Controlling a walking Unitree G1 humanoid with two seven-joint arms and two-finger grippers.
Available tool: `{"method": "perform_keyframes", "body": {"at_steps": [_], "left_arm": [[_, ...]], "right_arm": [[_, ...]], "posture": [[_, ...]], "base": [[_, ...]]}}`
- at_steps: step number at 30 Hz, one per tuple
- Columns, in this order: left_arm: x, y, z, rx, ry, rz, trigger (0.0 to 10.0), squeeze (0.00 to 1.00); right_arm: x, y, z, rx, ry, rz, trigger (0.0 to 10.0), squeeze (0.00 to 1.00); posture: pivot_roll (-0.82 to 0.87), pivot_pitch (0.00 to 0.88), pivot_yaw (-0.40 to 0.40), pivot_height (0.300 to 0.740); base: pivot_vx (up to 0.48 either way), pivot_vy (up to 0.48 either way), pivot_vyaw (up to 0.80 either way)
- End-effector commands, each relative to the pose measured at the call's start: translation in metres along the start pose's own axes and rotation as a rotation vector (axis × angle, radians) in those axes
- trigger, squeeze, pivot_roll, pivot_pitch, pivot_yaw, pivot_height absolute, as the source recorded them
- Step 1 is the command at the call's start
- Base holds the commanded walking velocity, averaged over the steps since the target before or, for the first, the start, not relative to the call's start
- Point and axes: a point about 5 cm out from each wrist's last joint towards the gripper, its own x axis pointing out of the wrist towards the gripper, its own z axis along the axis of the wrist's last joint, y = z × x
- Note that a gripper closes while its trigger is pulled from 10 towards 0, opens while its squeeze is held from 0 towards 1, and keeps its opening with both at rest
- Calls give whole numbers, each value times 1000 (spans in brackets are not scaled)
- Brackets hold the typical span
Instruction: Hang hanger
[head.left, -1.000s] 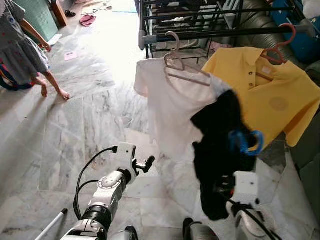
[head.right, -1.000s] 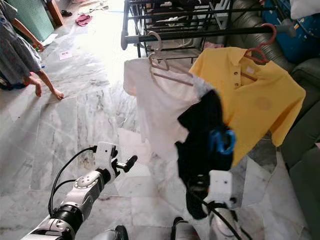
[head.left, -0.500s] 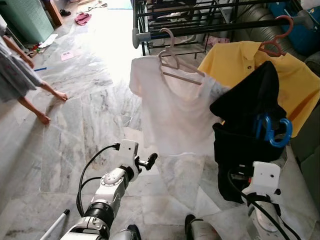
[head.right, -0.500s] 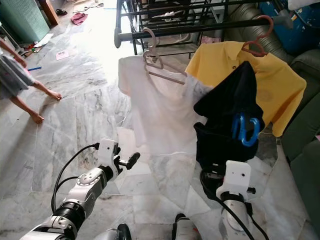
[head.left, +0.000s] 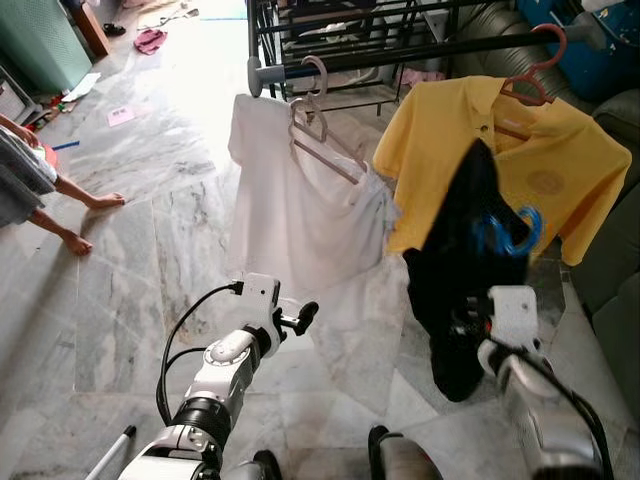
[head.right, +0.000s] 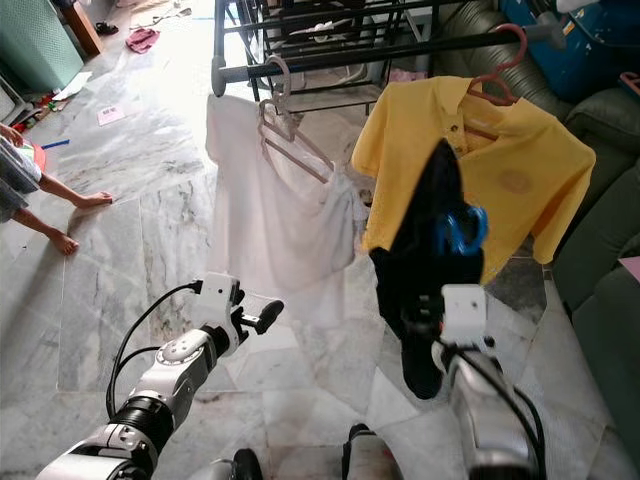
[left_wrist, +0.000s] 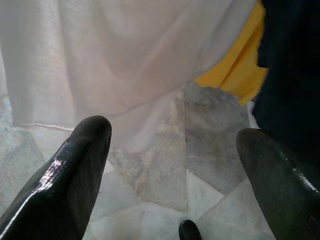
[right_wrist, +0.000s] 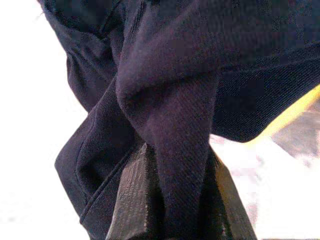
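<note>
1. The right hand (head.left: 470, 325) is seen clenched on the dark garment (head.left: 462, 270); in the right wrist view the cloth (right_wrist: 170, 150) is pinched between the two fingers (right_wrist: 132, 200).
2. The blue hanger (head.left: 507, 232) is carried with the garment, its hook in front of the yellow shirt (head.left: 545, 170), below the rail (head.left: 400, 55) and not touching it.
3. Against the frame half a second earlier, the garment is narrower and hangs more upright, now overlapping the yellow shirt; the view has also shifted, so part of this is camera motion.
4. Judgement: the hanger is not yet hung; the hook must be raised to the rail between the white shirt (head.left: 290, 210) and the yellow one.
5. The left hand (head.left: 290, 318) is held low, released and empty, over the marble floor (head.left: 150, 250).
</note>
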Motion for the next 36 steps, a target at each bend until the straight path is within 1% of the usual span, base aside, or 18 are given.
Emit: {"method": "perform_keyframes", "body": {"at_steps": [1,2,3,6,7,8,9,12,13,17,20,22,23,24,25,27,30,36], "left_arm": [[-5,6,-10,-20,33,30,10000,0],[-6,7,-11,-21,32,32,10000,0],[-6,8,-11,-21,30,39,10000,0],[-7,9,-11,-22,30,45,10000,0],[-8,10,-12,-24,28,51,10000,0],[-8,10,-12,-24,28,51,10000,0],[-8,11,-12,-27,27,57,10000,0],[-9,13,-12,-30,24,67,10000,0],[-10,14,-12,-31,23,70,10000,0],[-11,16,-13,-29,25,78,10000,0],[-11,17,-12,-28,27,80,10000,0],[-10,17,-11,-25,26,80,10000,0],[-10,17,-11,-25,26,80,10000,0],[-10,17,-10,-24,25,80,10000,0],[-10,17,-10,-24,25,80,10000,0],[-10,16,-8,-19,8,74,10000,0],[-10,16,-7,-16,-1,74,10000,0],[-11,17,-8,-17,-9,71,10000,0]], "right_arm": [[7,12,-2,-6,34,79,10000,0],[10,14,0,-11,34,92,10000,0],[19,24,4,16,50,149,10000,0],[26,37,8,2,62,220,10000,0],[29,52,11,-23,72,291,10000,0],[29,52,11,-23,72,291,10000,0],[30,63,13,-27,74,347,10000,0],[28,77,14,-27,77,436,10000,0],[26,85,13,-26,88,497,10000,0],[19,95,8,-52,105,614,10000,0],[18,93,5,-71,109,608,10000,0],[18,81,4,-95,102,533,10000,0],[18,81,4,-95,102,533,10000,0],[18,72,4,-89,99,473,10000,0],[18,72,4,-89,99,473,10000,0],[16,51,5,-98,75,324,10000,0],[11,27,4,-53,58,137,10000,0],[-2,12,-7,-11,42,18,10000,0]], "posture": [[-270,210,75,740],[-263,208,73,740],[-257,207,69,740],[-235,203,57,740],[-231,202,54,740],[-231,202,54,740],[-218,199,47,740],[-218,199,47,740],[-209,197,44,740],[-207,195,45,740],[-209,195,46,740],[-212,194,48,740],[-212,194,48,740],[-217,194,49,740],[-217,194,49,740],[-224,194,50,740],[-227,194,51,740],[-236,197,60,740]], "base": [[0,0,0],[0,0,0],[0,0,0],[0,0,0],[0,0,0],[0,0,0],[0,0,0],[0,0,0],[0,0,0],[0,0,0],[0,0,0],[0,0,0],[0,0,0],[0,0,0],[0,0,0],[0,0,0],[0,0,0],[0,0,0]]}}
